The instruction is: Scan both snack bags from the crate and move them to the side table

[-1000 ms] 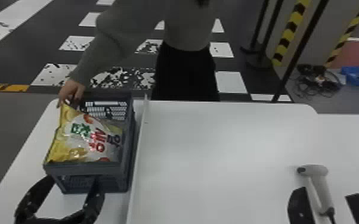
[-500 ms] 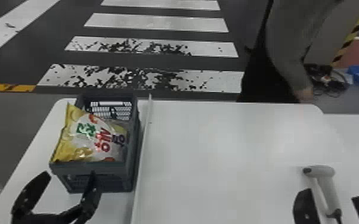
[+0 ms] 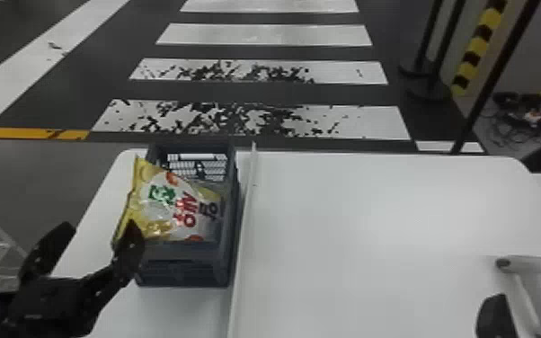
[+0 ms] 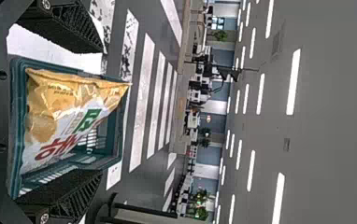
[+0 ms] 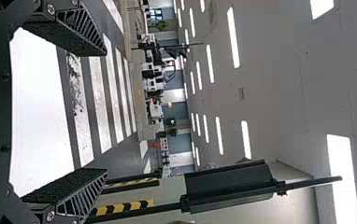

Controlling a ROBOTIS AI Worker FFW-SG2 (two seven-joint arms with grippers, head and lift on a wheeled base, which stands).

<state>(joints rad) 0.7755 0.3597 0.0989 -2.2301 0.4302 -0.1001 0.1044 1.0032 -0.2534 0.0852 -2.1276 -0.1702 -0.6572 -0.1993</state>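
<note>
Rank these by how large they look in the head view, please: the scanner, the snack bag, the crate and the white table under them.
1. White table
2. Crate, judged by its whole outline, since the bag covers part of it
3. Snack bag
4. Scanner

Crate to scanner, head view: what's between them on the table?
A thin white strip runs just beside the crate; past it, only bare tabletop up to the head of the scanner. Head view shows it.
</note>
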